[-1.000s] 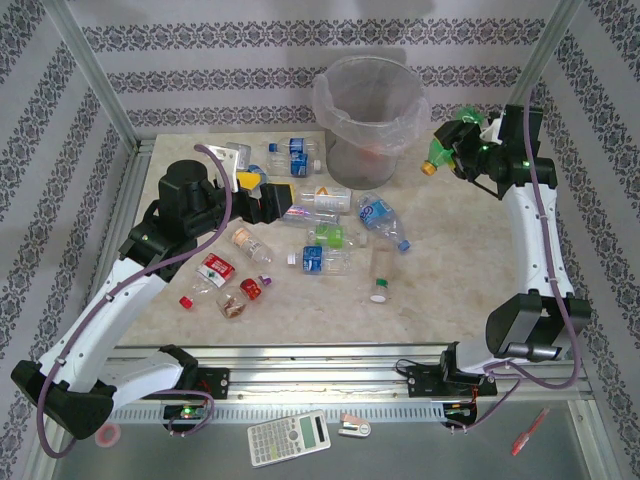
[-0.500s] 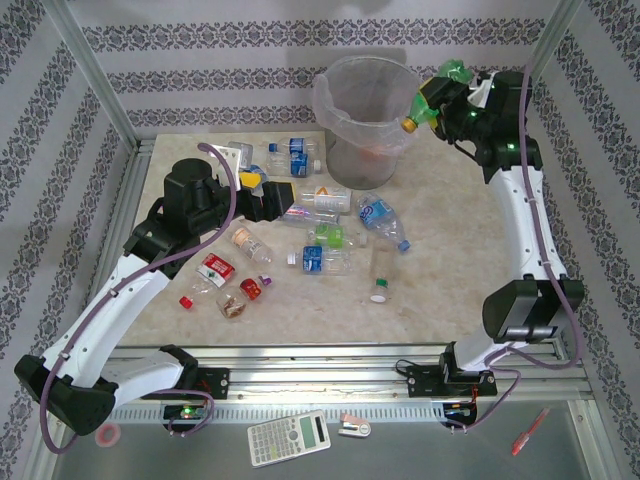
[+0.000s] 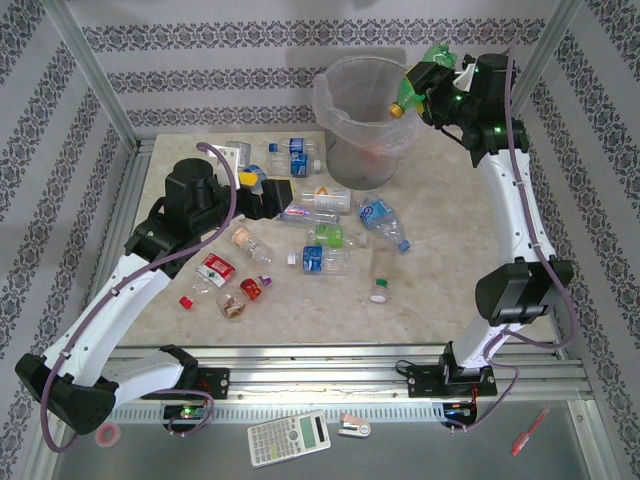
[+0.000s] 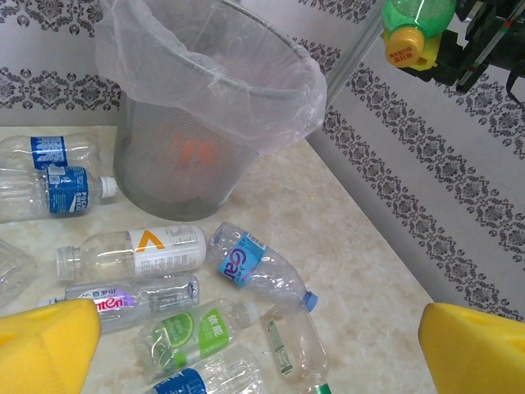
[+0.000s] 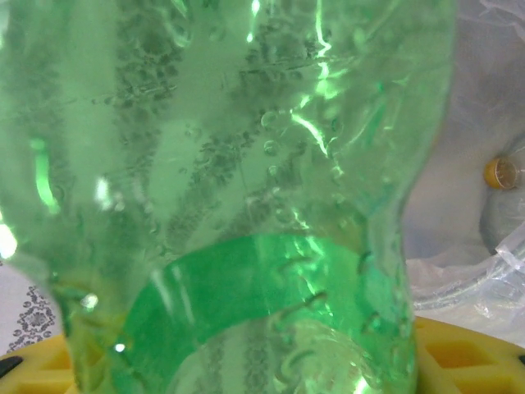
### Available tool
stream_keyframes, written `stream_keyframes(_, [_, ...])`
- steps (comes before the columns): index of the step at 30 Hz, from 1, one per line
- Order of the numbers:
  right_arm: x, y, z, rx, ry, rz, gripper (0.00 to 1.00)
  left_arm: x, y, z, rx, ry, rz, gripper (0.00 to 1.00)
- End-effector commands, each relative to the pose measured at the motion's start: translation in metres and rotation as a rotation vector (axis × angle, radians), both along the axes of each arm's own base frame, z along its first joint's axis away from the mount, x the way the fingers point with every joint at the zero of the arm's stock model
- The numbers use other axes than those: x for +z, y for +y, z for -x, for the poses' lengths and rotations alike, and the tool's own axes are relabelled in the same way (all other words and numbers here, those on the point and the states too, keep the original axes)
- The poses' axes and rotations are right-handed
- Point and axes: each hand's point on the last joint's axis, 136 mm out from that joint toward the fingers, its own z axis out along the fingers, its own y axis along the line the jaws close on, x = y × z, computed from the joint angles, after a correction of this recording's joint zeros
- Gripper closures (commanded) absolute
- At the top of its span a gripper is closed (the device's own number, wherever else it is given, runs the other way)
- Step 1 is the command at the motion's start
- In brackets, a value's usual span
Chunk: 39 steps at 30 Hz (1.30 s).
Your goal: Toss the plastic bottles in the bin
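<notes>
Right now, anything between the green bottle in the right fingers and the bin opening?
Nothing visible. The green bottle, held by the right fingers, hangs in the air at the rim of the bin, cap pointing toward the open mouth.

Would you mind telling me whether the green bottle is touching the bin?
Apart. The left wrist view shows the green bottle hanging up and to the right of the bin, with bare wall plainly between its cap and the rim.
</notes>
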Motion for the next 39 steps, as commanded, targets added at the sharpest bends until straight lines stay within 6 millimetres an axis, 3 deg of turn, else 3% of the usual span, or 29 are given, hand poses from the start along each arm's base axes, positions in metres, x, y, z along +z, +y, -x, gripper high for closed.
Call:
stream_keyframes(1, [0.011, 0.004, -0.001, -0.011, -0.019, -0.003, 0.62, -0.003, -0.003, -0.001, 0.003, 0.006, 0.001, 0.00])
stream_keyframes(16, [-0.022, -0.007, 0.008, -0.054, 0.077, 0.070, 0.62, -0.003, -0.007, -0.006, -0.003, 0.008, -0.006, 0.00])
stream_keyframes(24, [-0.060, -0.028, 0.031, -0.107, 0.220, 0.201, 0.62, -0.005, -0.008, -0.008, -0.003, 0.019, -0.011, 0.00])
stream_keyframes(39, [-0.126, -0.078, 0.078, -0.215, 0.388, 0.224, 0.62, -0.013, -0.006, -0.006, 0.002, 0.034, -0.020, 0.00])
